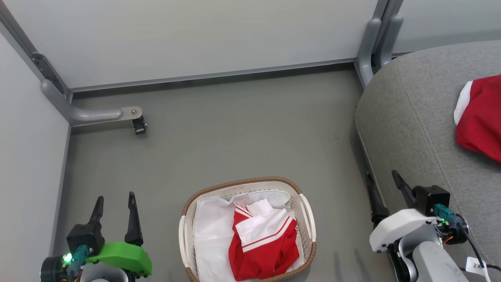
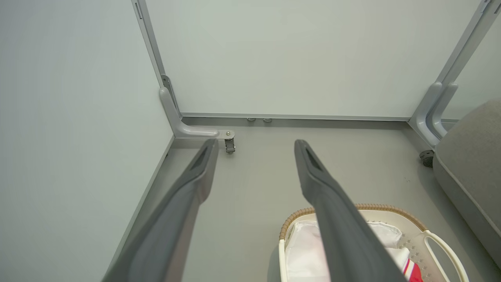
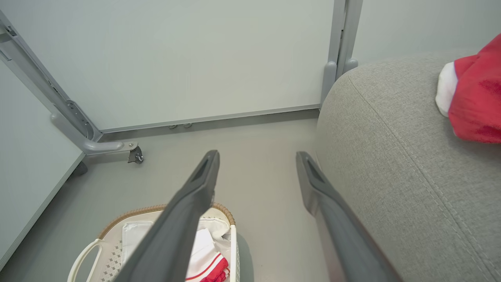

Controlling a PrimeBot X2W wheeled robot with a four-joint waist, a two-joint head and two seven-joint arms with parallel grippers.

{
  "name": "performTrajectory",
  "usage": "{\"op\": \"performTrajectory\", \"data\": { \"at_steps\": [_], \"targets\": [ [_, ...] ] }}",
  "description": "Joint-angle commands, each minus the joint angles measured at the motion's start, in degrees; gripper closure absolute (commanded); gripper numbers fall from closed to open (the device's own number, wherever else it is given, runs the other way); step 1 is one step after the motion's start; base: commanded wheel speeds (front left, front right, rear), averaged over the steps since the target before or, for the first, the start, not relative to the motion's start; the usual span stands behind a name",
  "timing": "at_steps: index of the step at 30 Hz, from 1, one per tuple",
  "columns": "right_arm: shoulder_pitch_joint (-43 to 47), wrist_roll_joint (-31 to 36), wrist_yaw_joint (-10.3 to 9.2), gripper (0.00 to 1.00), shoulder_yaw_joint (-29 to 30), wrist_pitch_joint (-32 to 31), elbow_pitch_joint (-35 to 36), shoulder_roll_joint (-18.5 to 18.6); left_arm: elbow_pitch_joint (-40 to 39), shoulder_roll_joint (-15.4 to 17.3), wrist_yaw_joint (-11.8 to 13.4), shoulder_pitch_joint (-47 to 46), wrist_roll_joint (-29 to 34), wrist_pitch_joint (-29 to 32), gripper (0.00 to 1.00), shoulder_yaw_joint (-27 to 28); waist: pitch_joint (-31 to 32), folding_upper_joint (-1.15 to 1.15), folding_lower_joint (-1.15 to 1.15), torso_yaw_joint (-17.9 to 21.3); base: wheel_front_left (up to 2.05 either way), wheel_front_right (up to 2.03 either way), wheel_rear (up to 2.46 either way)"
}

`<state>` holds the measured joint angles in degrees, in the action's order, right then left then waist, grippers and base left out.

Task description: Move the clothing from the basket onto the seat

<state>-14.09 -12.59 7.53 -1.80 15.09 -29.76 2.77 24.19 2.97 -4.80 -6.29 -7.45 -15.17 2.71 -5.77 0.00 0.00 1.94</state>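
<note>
The white basket [image 1: 307, 219] with its brown woven rim stands on the floor at the bottom centre. Inside it lies a red garment with white stripes [image 1: 264, 243] on a white liner [image 1: 209, 231]. A second red garment with white trim [image 1: 479, 115] rests on the grey seat [image 1: 415, 117] at the right. My left gripper [image 1: 114, 199] is open, left of the basket, with nothing between its fingers. My right gripper [image 1: 381, 177] is open too, hanging by the seat's edge, right of the basket. The basket [image 2: 391, 213], [image 3: 129, 215] also peeks behind a finger in each wrist view.
Pale partition panels close off the back and left. A grey panel foot with a castor [image 1: 137, 121] juts onto the floor at the left, and another upright foot [image 1: 372, 47] stands by the seat's far corner. Smooth grey floor [image 1: 242, 133] lies beyond the basket.
</note>
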Motion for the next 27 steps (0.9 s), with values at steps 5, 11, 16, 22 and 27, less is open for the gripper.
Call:
{"op": "performTrajectory", "data": {
  "at_steps": [5,11,16,22,27],
  "targets": [
    [2.74,0.39,-0.08,0.00,-0.65,0.11,-0.17,0.27,-0.66,0.00,-0.08,2.09,-1.15,0.04,0.00,-0.79,1.10,0.00,0.00,-0.16,0.00,0.00,0.00],
    [2.89,0.59,-0.08,0.00,-0.80,0.11,-0.27,0.27,-0.85,0.00,0.11,2.52,-1.67,0.04,0.00,-1.86,0.89,0.00,0.00,0.01,0.00,0.00,0.00],
    [1.24,1.02,-0.08,0.00,-1.02,0.11,0.49,0.26,-0.41,-0.01,-0.32,1.58,-2.16,0.04,0.00,-2.84,-0.64,0.00,0.00,0.59,0.00,0.00,0.00],
    [-2.03,0.28,-0.08,0.00,-2.37,0.11,2.24,0.27,1.67,0.03,-1.73,-1.32,-2.47,0.04,0.00,-5.51,-5.71,0.00,0.00,2.33,0.00,0.00,0.00],
    [-5.05,-0.28,-0.08,0.00,-4.30,0.11,5.41,0.29,4.26,0.02,-2.45,-4.89,-3.00,0.04,0.00,-7.50,-11.28,0.00,0.00,4.37,0.00,0.00,0.00]
  ]
}}
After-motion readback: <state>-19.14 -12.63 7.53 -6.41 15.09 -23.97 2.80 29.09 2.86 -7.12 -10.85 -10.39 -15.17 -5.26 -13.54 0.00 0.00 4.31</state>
